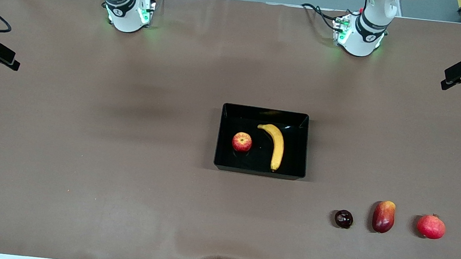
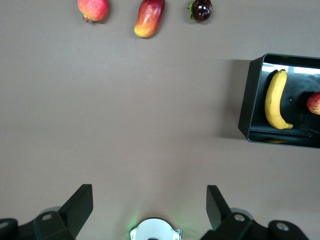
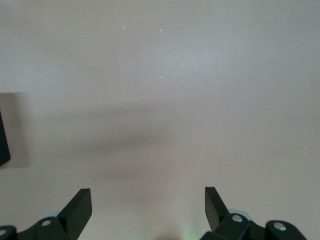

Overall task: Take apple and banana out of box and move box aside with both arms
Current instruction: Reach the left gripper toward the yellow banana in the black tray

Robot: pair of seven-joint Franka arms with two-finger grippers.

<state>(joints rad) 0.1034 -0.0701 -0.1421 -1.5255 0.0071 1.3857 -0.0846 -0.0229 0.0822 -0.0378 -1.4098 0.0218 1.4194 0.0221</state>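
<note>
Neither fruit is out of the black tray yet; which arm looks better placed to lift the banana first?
Probably left. The long curved yellow banana lies in the glossy black plastic tray on the side toward the left arm's end. The left end effector is open and shows it; the right end effector, open, faces bare table.

Mid-frame on the counter (image 1: 80, 151), the glossy black rectangular plastic tray (image 1: 265, 112) holds the small round red apple (image 1: 241, 142) beside the long curved yellow banana (image 1: 275, 144), which lies toward the left arm's end.

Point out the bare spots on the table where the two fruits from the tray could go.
Bare brown table runs from the glossy black plastic box toward the right arm's end. The small red apple and long yellow banana lie in the box. It is crowded by the dark plum, red-yellow mango and pinkish pomegranate.
</note>
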